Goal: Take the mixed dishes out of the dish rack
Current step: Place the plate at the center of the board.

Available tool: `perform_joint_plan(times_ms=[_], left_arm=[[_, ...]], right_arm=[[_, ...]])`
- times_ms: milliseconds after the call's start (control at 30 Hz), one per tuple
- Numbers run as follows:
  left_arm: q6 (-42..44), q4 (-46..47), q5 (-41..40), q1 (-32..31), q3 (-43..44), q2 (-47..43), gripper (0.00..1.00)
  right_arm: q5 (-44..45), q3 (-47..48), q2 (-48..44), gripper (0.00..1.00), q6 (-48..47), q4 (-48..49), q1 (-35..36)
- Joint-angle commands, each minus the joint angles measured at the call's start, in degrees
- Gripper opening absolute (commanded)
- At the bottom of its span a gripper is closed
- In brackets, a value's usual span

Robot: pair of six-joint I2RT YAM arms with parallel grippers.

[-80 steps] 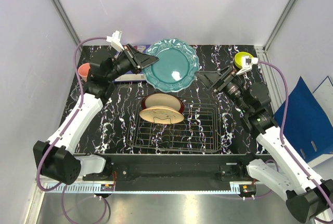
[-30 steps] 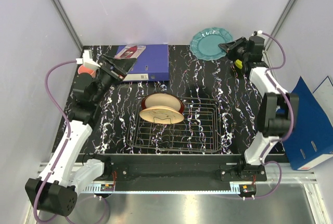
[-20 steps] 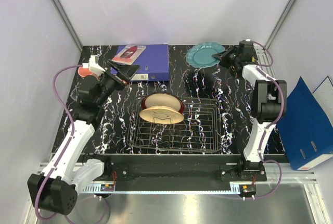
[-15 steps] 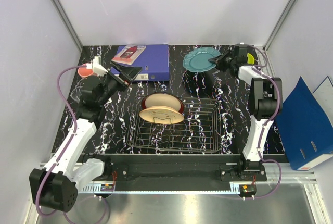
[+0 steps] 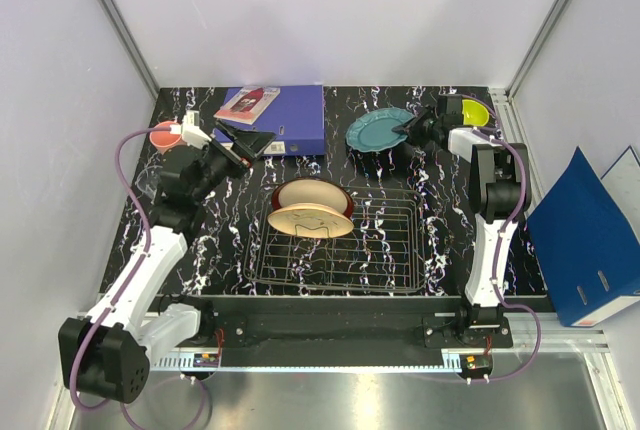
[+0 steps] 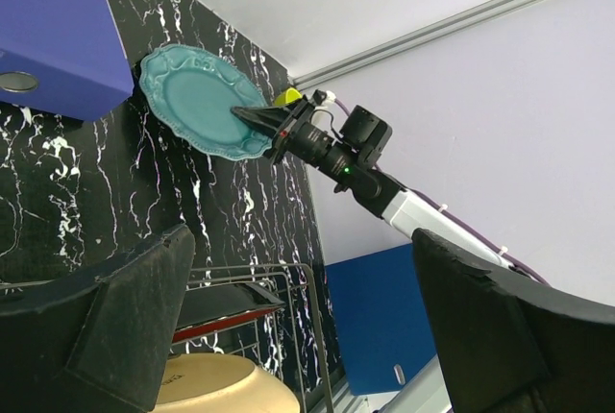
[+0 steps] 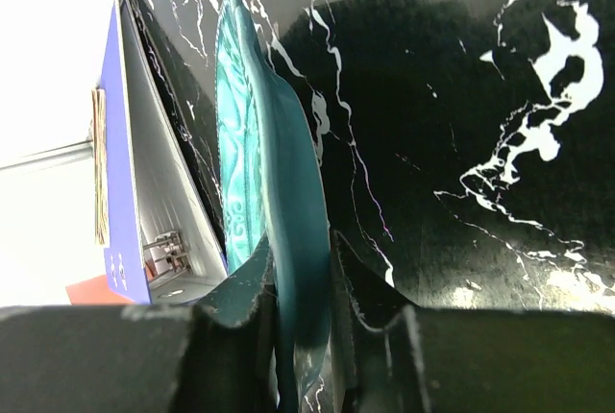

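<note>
At upper left the salmon-pink cup (image 5: 163, 134) sat on the table (image 5: 240, 210). Just right of it, the left gripper (image 5: 262, 138) hung with jaws wide apart and empty, near the blue binder (image 5: 290, 115). At centre, the dish rack (image 5: 390, 250) held two plates standing at its left end. Up and right, the right gripper (image 5: 408, 130) was clamped on the rim of the teal plate (image 5: 378, 131), which was tilted low over the table. The yellow-green bowl (image 5: 472, 110) lay beyond. The plate probably needed levelling clear of the binder, with release only once it rested flat.
</note>
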Motion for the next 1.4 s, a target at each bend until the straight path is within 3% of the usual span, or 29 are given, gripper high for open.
perform_joint_plan(times_ms=[0,67,100,200,300,533,867,1167,1367], left_arm=[[0.9,3.1,1.4,0.0,1.0,0.7,0.99],[0.8,3.1,1.3,0.0,1.0,0.7,0.99],[0.8,2.9,1.4,0.0,1.0,0.7,0.99],[0.9,2.3,1.5,0.0,1.4,1.1,0.99],[1.1,1.7,1.7,0.0,1.8,1.2,0.99],[3.1,-1.7,1.2,0.0,2.7,0.9,0.99],[4.5,-6.5,1.0,0.0,4.5,2.7,0.99],[11.7,-14.1,-2.7,-0.2,9.1,2.6,0.99],[27.8,-20.2,-10.1,-5.5,14.8,1.1,0.99]], right_arm=[[-1.8,4.4,-1.1,0.16,0.3,3.5,0.3],[-1.9,4.3,-1.3,0.32,0.0,3.1,0.2],[-1.8,4.0,-1.4,0.47,0.0,2.8,0.2],[-1.3,3.2,-2.3,0.65,-0.2,2.3,0.2],[-0.6,2.9,-3.4,0.75,-0.8,1.1,0.3],[5.7,3.9,-5.4,0.85,-3.8,-7.2,0.4],[18.3,4.4,-8.9,0.86,-8.9,-19.1,1.4],[22.1,0.9,-19.9,0.87,-9.2,-16.2,3.3],[18.9,-9.8,-36.7,0.87,-8.6,-3.0,9.1]])
